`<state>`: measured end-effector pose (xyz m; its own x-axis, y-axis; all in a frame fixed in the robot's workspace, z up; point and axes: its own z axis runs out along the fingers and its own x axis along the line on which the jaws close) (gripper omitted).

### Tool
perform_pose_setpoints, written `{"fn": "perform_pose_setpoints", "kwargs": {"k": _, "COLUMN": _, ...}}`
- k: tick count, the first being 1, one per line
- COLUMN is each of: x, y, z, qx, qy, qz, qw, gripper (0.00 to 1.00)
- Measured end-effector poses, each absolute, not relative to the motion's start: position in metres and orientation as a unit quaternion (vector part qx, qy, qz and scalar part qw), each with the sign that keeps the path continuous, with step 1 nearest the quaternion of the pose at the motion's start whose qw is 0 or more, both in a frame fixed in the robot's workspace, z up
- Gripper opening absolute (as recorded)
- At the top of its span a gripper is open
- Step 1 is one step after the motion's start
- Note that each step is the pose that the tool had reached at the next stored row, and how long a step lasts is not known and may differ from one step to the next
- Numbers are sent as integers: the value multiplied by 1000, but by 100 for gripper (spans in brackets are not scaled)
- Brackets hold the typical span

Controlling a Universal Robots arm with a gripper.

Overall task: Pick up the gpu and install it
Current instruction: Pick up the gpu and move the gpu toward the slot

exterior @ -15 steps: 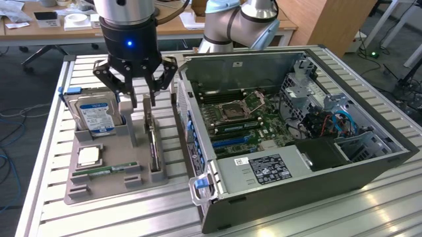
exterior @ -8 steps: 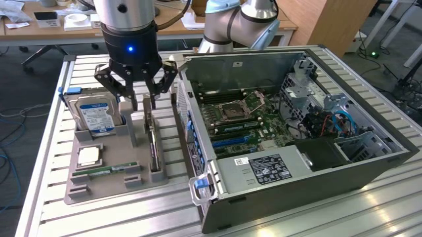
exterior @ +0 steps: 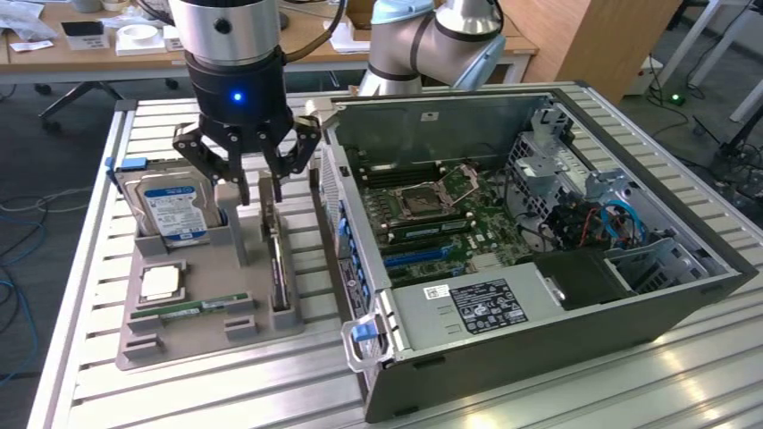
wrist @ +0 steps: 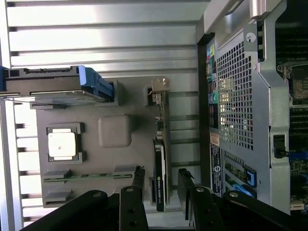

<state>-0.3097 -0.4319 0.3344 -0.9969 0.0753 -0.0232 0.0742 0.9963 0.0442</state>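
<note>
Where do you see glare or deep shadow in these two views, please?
Wrist view: the ribbed silver aluminium tabletop is washed out by glare, while the black hand reads as a dark silhouette. Exterior view: glare streaks the tabletop beside the open grey computer case.

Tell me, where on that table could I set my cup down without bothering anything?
Bare slatted table lies on the near side of the grey tray, and at the exterior view's lower right beside the computer case. It is crowded between tray and case, where the tool hangs over the gpu.
</note>
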Motion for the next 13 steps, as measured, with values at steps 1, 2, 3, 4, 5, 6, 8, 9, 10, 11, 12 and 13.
{"fn": "perform_pose_setpoints", "kwargs": {"k": 1, "x": -310, "y": -432, "z": 334, "qx": 37, "qy": 999, "qz": 22, "qw": 12, "gripper": 42}}
{"fn": "perform_pose_setpoints", "kwargs": {"k": 2, "x": -310, "y": -432, "z": 334, "qx": 37, "qy": 999, "qz": 22, "qw": 12, "gripper": 42}}
{"fn": "perform_pose_setpoints", "kwargs": {"k": 3, "x": -310, "y": -432, "z": 334, "qx": 37, "qy": 999, "qz": 22, "qw": 12, "gripper": 42}}
{"fn": "perform_pose_setpoints", "kwargs": {"k": 4, "x": -310, "y": -432, "z": 334, "qx": 37, "qy": 999, "qz": 22, "qw": 13, "gripper": 42}}
{"fn": "perform_pose_setpoints", "kwargs": {"k": 5, "x": -310, "y": -432, "z": 334, "qx": 37, "qy": 999, "qz": 22, "qw": 12, "gripper": 42}}
{"fn": "perform_pose_setpoints", "kwargs": {"k": 6, "x": -310, "y": -432, "z": 334, "qx": 37, "qy": 999, "qz": 22, "qw": 13, "gripper": 42}}
{"fn": "perform_pose_setpoints", "kwargs": {"k": 8, "x": -310, "y": -432, "z": 333, "qx": 37, "qy": 999, "qz": 22, "qw": 13, "gripper": 42}}
{"fn": "perform_pose_setpoints", "kwargs": {"k": 9, "x": -310, "y": -432, "z": 333, "qx": 37, "qy": 999, "qz": 22, "qw": 13, "gripper": 42}}
{"fn": "perform_pose_setpoints", "kwargs": {"k": 10, "x": -310, "y": -432, "z": 332, "qx": 37, "qy": 999, "qz": 22, "qw": 13, "gripper": 42}}
{"fn": "perform_pose_setpoints", "kwargs": {"k": 11, "x": -310, "y": -432, "z": 331, "qx": 37, "qy": 999, "qz": 22, "qw": 13, "gripper": 42}}
{"fn": "perform_pose_setpoints", "kwargs": {"k": 12, "x": -310, "y": -432, "z": 331, "qx": 37, "qy": 999, "qz": 22, "qw": 12, "gripper": 42}}
{"fn": "perform_pose_setpoints", "kwargs": {"k": 13, "x": -310, "y": -432, "z": 330, "qx": 37, "qy": 999, "qz": 22, "qw": 13, "gripper": 42}}
